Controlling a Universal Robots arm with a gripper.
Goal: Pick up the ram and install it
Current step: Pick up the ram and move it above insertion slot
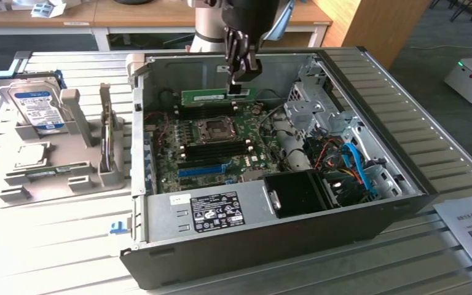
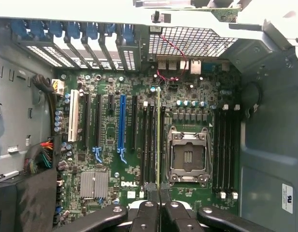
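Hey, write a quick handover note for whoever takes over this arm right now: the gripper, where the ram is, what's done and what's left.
Gripper: shut on the ram, gripping it toward the end at the exterior view's right.
Ram: held on edge inside the open computer case, over the motherboard. In the wrist view it runs parallel to the black memory slots, next to the CPU socket.
Done: ram picked up and carried into the case.
Left: seating it. In the exterior view it looks raised above the slots, not pressed in, though that is not certain.
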